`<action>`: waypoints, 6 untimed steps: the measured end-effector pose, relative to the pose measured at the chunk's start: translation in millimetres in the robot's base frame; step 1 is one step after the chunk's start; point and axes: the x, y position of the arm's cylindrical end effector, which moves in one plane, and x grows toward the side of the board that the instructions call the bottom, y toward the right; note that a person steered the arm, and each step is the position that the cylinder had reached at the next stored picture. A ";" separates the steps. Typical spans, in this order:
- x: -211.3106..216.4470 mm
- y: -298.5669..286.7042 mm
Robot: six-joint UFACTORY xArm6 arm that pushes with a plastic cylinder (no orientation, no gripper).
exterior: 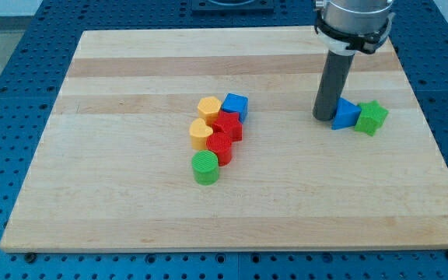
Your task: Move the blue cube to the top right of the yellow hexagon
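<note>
Blue cube at frame centre, touching yellow hexagon on its left. Red star, yellow heart, red cylinder, green cylinder clustered below. My tip right of centre, beside blue triangle and green star.

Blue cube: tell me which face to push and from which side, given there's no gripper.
Push, don't grip. The blue cube already touches the yellow hexagon on its left. Bring my tip to the cube's lower face, beside the red star, and nudge it toward the view's top.

Two blue blocks, two green, two yellow, two red.
</note>
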 end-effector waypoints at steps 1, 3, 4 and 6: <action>0.0 9.8; -20.5 -30.4; -58.8 -83.0; -74.7 -190.0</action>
